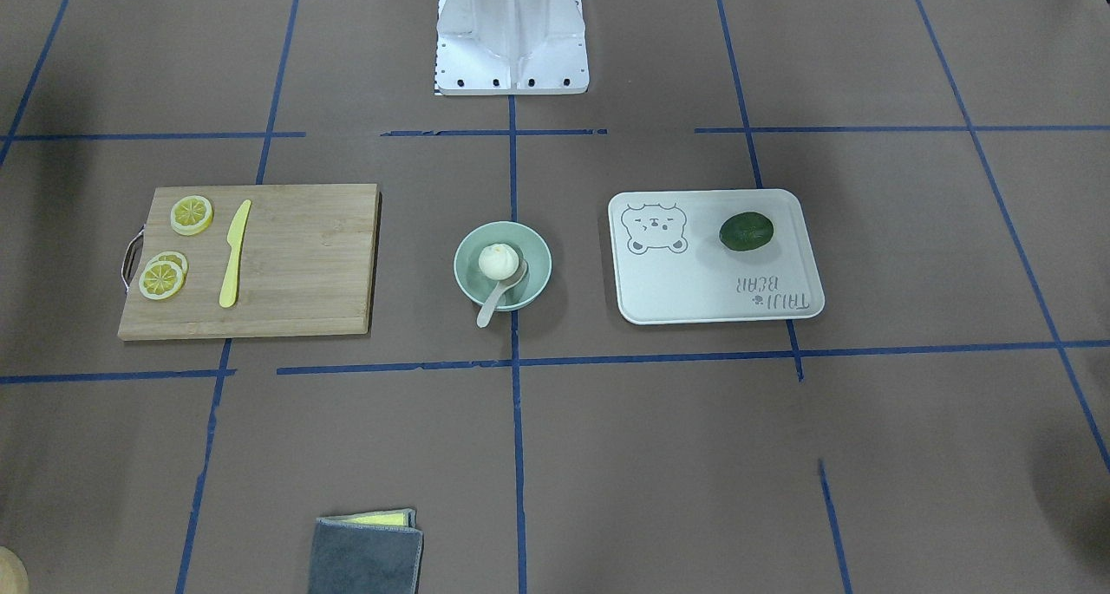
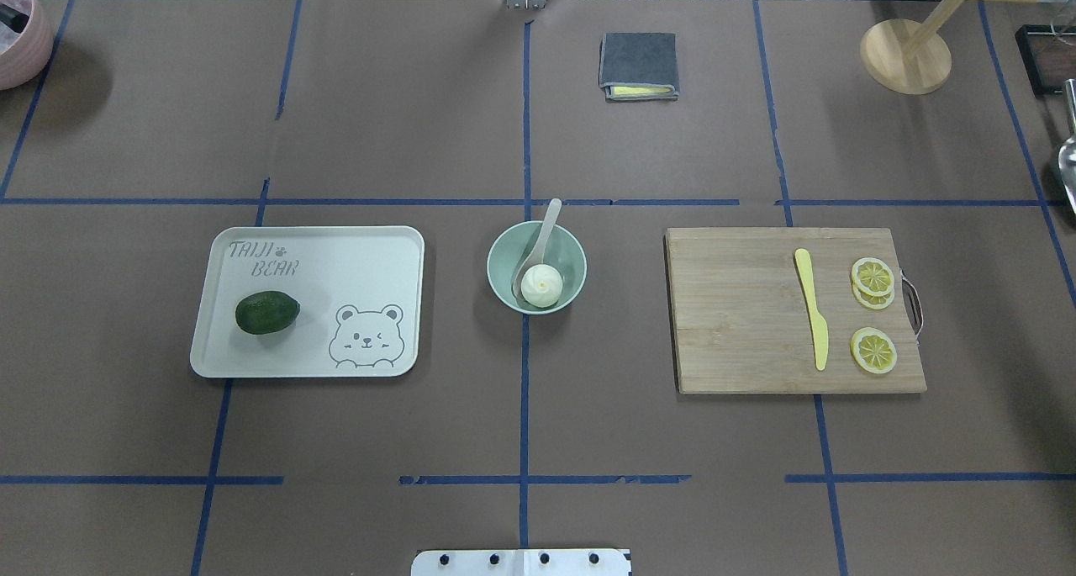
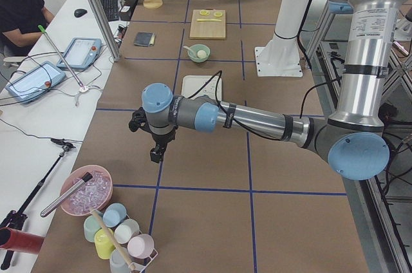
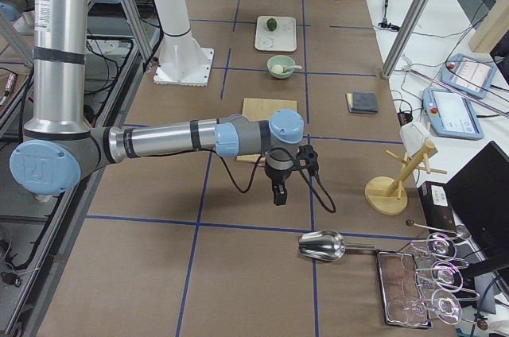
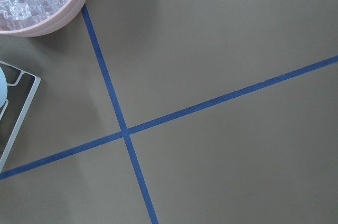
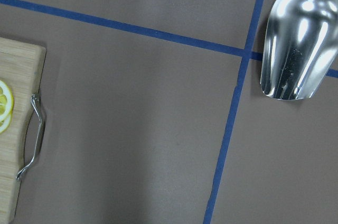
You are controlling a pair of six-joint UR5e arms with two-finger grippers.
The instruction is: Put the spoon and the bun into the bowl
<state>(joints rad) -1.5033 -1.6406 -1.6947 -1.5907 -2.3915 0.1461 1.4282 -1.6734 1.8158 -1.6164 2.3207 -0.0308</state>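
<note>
The mint-green bowl (image 1: 461,270) (image 2: 569,255) stands at the table's middle. The cream-white bun (image 1: 497,261) (image 2: 540,284) sits inside it. The pale spoon (image 1: 492,304) (image 2: 547,223) rests with its scoop in the bowl beside the bun and its handle over the rim. Both arms are far from the bowl, out at the table's ends. The left gripper (image 3: 156,152) hangs over bare table near a pink ice bowl, and the right gripper (image 4: 279,194) hangs near a metal scoop. I cannot tell whether either is open or shut.
A bear-printed tray (image 2: 336,256) holds a dark green fruit (image 2: 266,313). A wooden cutting board (image 2: 740,324) carries a yellow knife (image 2: 812,319) and lemon slices (image 2: 872,351). A grey cloth (image 2: 638,65), a wooden stand (image 2: 904,55), a pink ice bowl (image 5: 63,15) and a metal scoop (image 6: 296,49) lie at the edges.
</note>
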